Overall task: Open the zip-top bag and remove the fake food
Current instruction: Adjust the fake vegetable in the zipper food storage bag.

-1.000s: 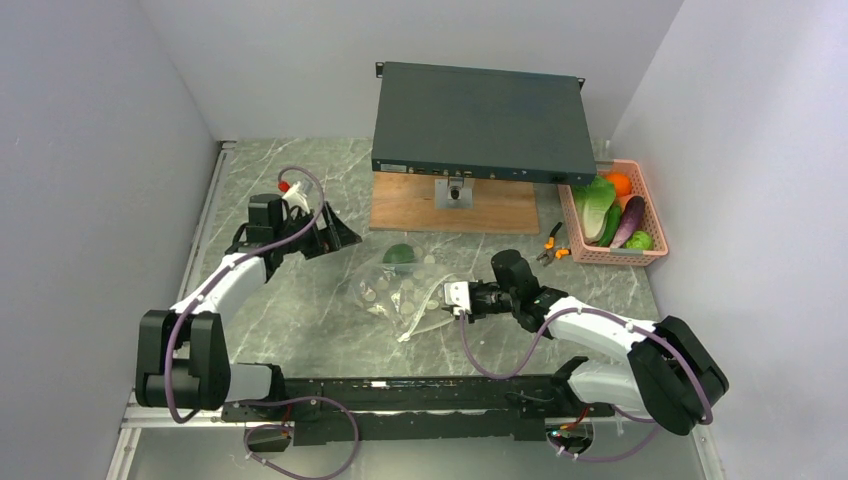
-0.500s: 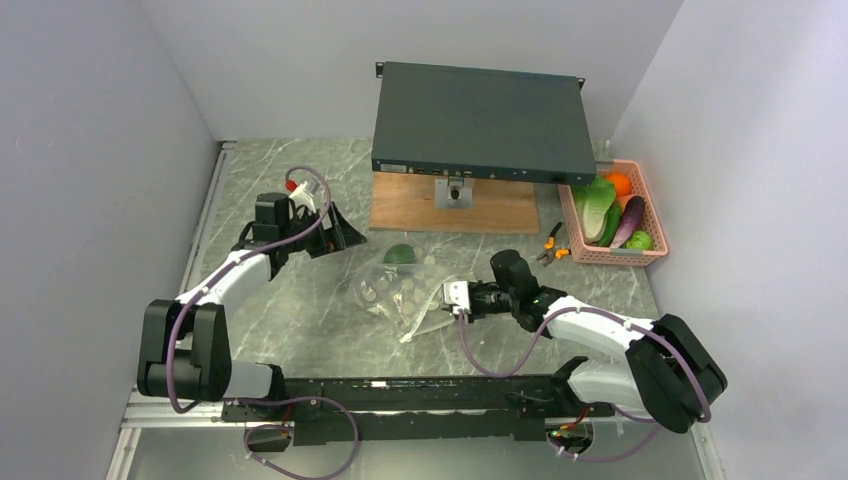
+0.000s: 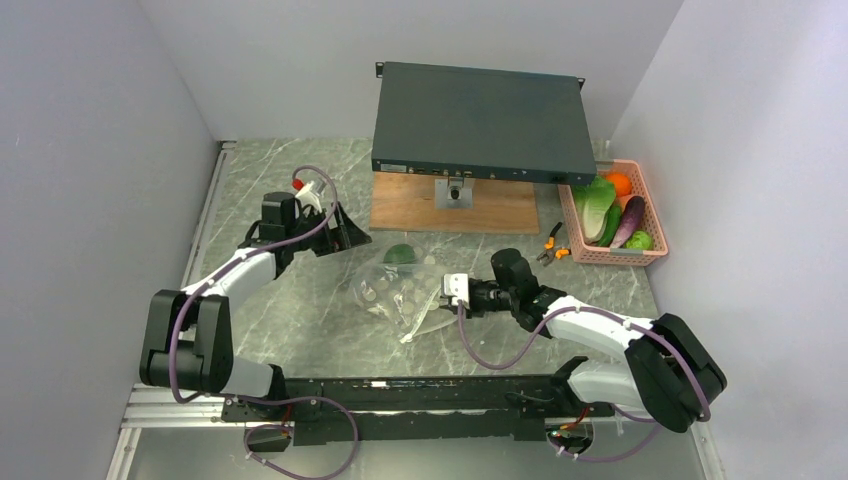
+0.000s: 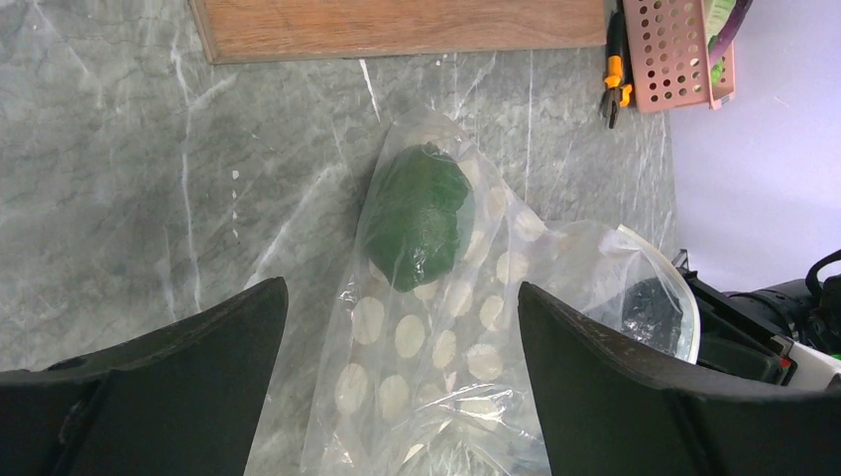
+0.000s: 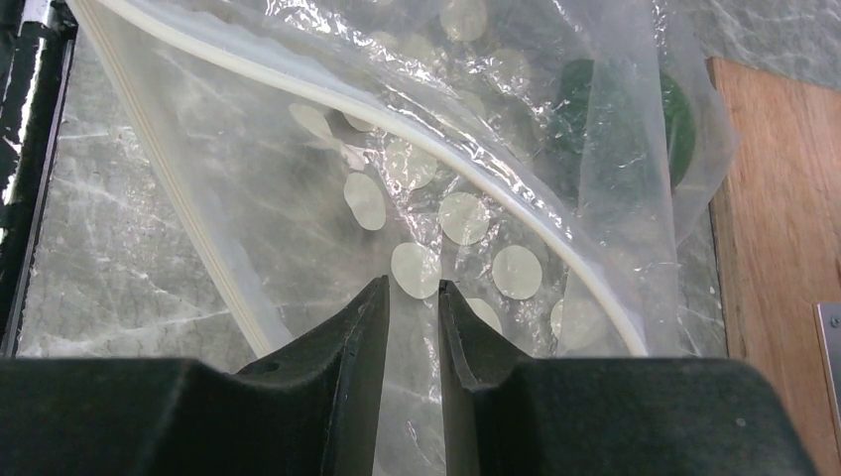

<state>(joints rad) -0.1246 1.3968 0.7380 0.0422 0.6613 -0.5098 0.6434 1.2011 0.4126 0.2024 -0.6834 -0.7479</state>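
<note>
Marble table (image 3: pixel 300 310) carries zip-top bag (image 3: pixel 400 290), pliers (image 3: pixel 550 245) beside pink basket (image 3: pixel 620 257).

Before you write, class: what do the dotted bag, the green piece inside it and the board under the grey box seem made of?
Bag: thin clear plastic film, glossy; it crinkles and shows the table through.
Green piece: probably moulded plastic, dull finish; seen only through film.
Board: looks like wood or wood veneer, matt brown with grain lines.

No text is legible — markings on the dark box (image 3: pixel 478 120) seem too small.
</note>
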